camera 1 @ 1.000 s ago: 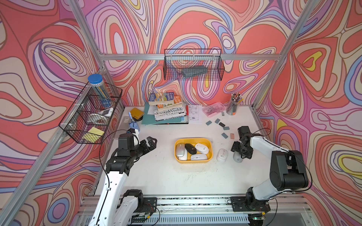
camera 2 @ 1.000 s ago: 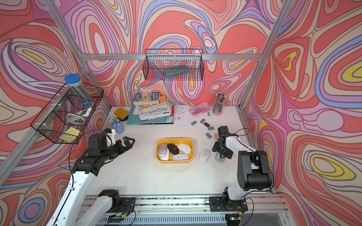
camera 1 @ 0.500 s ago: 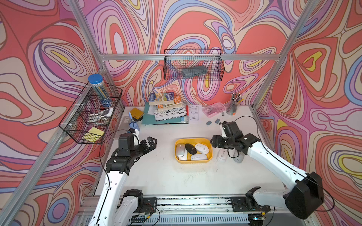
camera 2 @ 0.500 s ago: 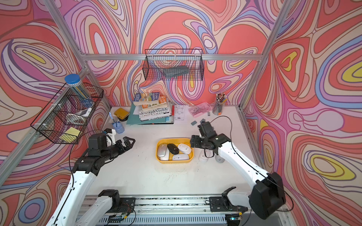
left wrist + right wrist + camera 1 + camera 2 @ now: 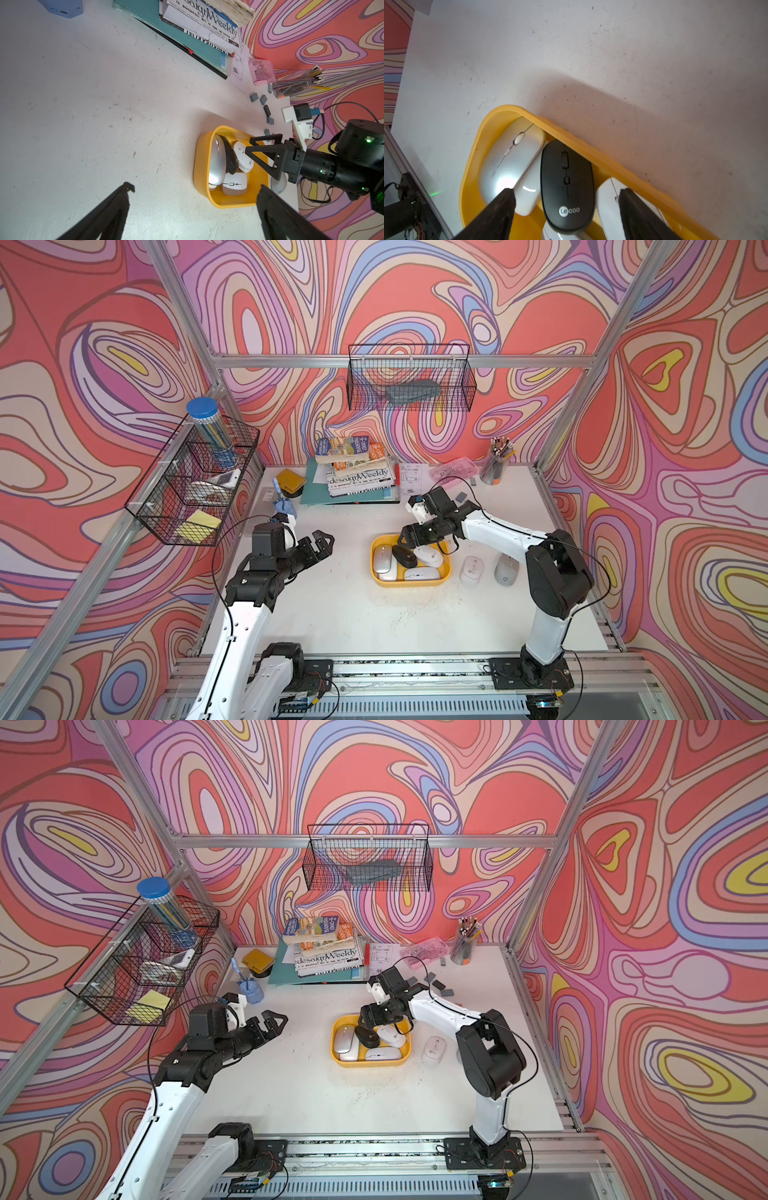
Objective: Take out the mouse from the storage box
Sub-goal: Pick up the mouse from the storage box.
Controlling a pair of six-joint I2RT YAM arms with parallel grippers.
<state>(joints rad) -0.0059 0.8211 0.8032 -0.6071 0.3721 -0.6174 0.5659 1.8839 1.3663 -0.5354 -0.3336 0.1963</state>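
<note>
The yellow storage box (image 5: pixel 411 583) (image 5: pixel 370 1063) sits mid-table and holds a silver mouse (image 5: pixel 381 562), a black mouse (image 5: pixel 405 556) and three white ones (image 5: pixel 430 558). My right gripper (image 5: pixel 405 537) (image 5: pixel 365 1021) hangs open over the box's far side. In the right wrist view its fingers (image 5: pixel 500 209) stand on either side of the black mouse (image 5: pixel 566 187), above it and not touching. My left gripper (image 5: pixel 322 541) (image 5: pixel 195 186) is wide open and empty over bare table left of the box.
Two pale mice (image 5: pixel 471 570) (image 5: pixel 506 568) lie on the table right of the box. Along the back stand a book stack (image 5: pixel 357 472), a pink case (image 5: pixel 453 468), a pencil cup (image 5: pixel 494 466) and grey erasers (image 5: pixel 436 984). Wire baskets (image 5: pixel 191 485) hang on the walls.
My right arm has swung left from the grey mouse on the table to above the storage box. The left arm has not moved.
</note>
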